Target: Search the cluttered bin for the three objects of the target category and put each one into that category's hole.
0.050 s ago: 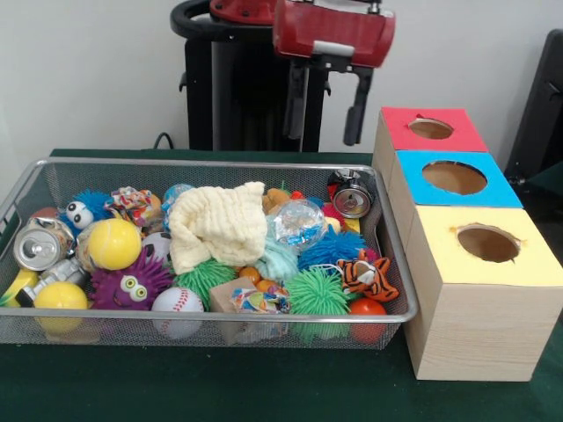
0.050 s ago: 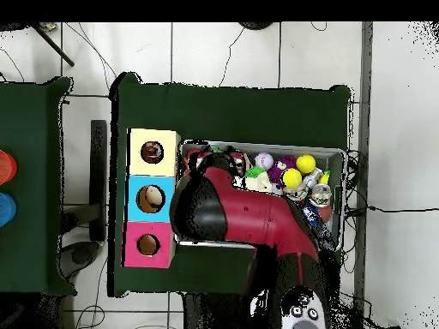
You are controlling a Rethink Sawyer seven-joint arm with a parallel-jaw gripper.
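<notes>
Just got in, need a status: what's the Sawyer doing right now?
The claw hangs open and empty above the mesh bin, holding nothing. The bin is full of clutter: balls, spiky toys, cans, a cream cloth. Beside it stand the red, blue and yellow hole boxes. An object already lies in the yellow box.

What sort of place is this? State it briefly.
Probably a robotics lab bench: a mesh bin crammed with toys, three wooden boxes with colour-coded holes, cables on a tiled floor.
</notes>
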